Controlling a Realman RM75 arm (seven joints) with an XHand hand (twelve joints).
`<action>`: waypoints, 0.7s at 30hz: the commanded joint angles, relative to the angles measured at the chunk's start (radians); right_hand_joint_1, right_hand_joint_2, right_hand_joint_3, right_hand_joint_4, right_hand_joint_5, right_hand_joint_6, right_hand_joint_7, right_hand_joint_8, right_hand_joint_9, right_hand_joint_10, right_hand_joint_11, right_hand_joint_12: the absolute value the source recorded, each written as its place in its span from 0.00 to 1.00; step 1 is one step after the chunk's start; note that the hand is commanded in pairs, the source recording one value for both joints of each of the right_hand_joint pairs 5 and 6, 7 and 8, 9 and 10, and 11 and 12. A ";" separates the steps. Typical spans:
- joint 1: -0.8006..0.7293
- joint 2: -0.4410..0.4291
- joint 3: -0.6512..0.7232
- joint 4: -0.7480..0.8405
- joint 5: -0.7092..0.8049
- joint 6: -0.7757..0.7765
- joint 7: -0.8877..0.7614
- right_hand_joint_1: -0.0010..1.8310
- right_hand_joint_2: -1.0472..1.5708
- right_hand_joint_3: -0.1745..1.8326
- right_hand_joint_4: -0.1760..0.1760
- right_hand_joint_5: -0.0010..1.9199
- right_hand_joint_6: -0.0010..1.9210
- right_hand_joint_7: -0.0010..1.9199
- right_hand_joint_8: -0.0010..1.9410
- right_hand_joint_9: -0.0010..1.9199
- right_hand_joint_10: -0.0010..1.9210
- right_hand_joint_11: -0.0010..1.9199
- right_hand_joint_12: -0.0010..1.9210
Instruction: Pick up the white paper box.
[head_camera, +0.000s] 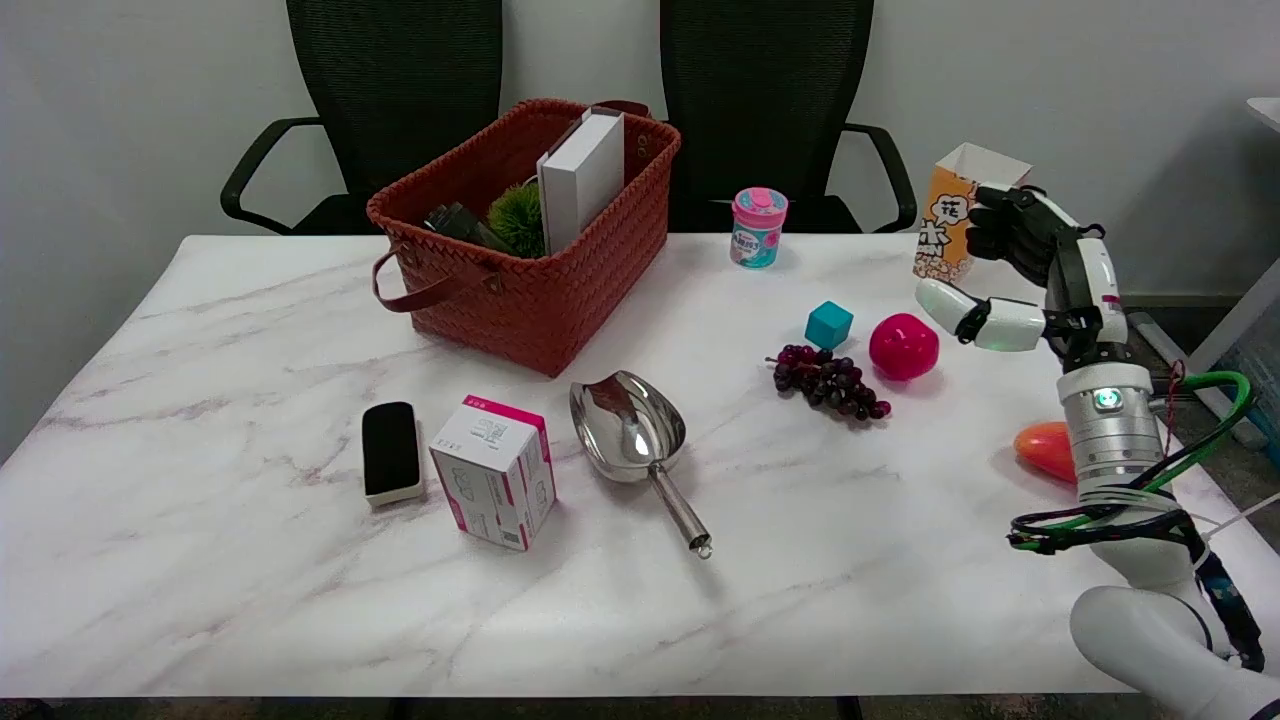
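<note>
From the head view, the white paper box with pink edges (494, 471) stands on the white marbled surface (250, 600), in front of the woven red-brown basket (520, 290), between a black-and-white eraser block (390, 451) and a shiny metal scoop (635, 435). The right hand (1020, 270) hangs in the air far off beyond the scoop, near the open popcorn carton (955, 215), its fingers (945, 300) spread and holding nothing. The likely trouble is the long crossing: a low sweep could knock the pink ball (903, 346) or dark grapes (828, 381) (both sit on that side), and a skewed grip could tip the light box.
</note>
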 joint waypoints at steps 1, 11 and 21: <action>0.048 0.073 -0.077 -0.078 0.044 0.007 0.050 0.60 0.48 0.46 0.50 0.27 0.27 0.30 0.30 0.31 0.31 0.32 0.32; 0.041 0.075 -0.088 -0.007 0.031 0.033 0.076 0.61 0.42 0.48 0.50 0.23 0.23 0.30 0.29 0.31 0.31 0.32 0.32; 0.015 0.070 -0.249 0.135 0.041 0.057 0.074 0.60 0.43 0.41 0.50 0.19 0.19 0.30 0.30 0.32 0.32 0.31 0.31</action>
